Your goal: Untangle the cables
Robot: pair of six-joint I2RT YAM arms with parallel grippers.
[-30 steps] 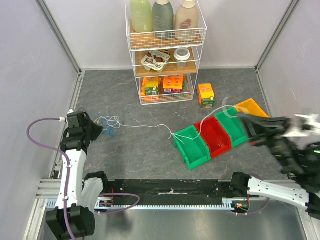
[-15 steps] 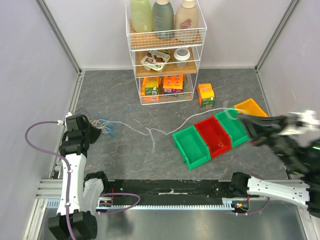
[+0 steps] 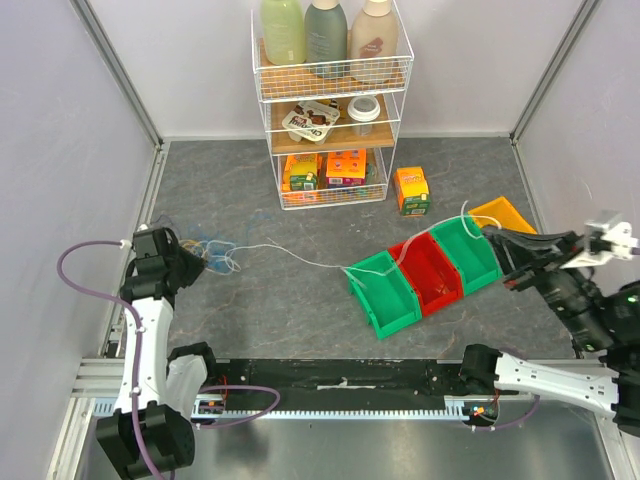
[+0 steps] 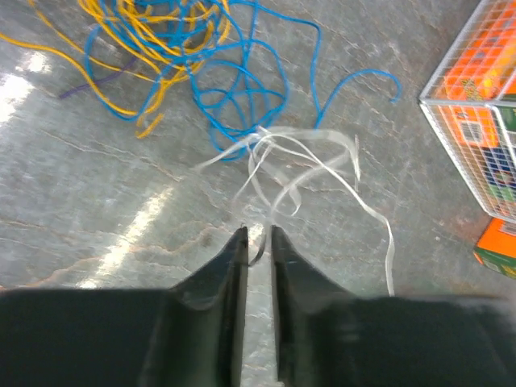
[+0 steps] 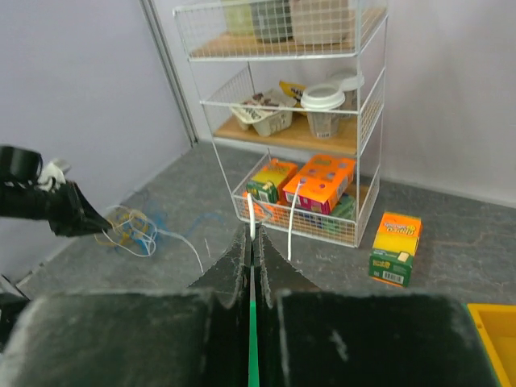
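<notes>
The tangle of cables point(image 3: 214, 255) lies at the table's left. In the left wrist view it shows blue loops point(image 4: 238, 89), yellow loops point(image 4: 153, 32) and white loops point(image 4: 298, 161). My left gripper point(image 3: 188, 262) sits at the tangle's near edge, its jaws nearly together with a white strand between the tips point(image 4: 256, 242). A white cable point(image 3: 300, 257) runs slack from the tangle, over the green bin, up to my right gripper point(image 3: 480, 228), which is raised and shut on it. Its end pokes out of the right tips point(image 5: 252, 222).
A wire shelf rack point(image 3: 330, 100) with bottles and boxes stands at the back. An orange box point(image 3: 411, 190) sits to its right. A row of bins, green point(image 3: 385, 295), red point(image 3: 430, 272), green point(image 3: 468, 255) and yellow point(image 3: 505, 214), lies at the right.
The right arm has drawn back to the right with the white cable. The middle still sags and bends. The left gripper and tangle shifted only slightly.
</notes>
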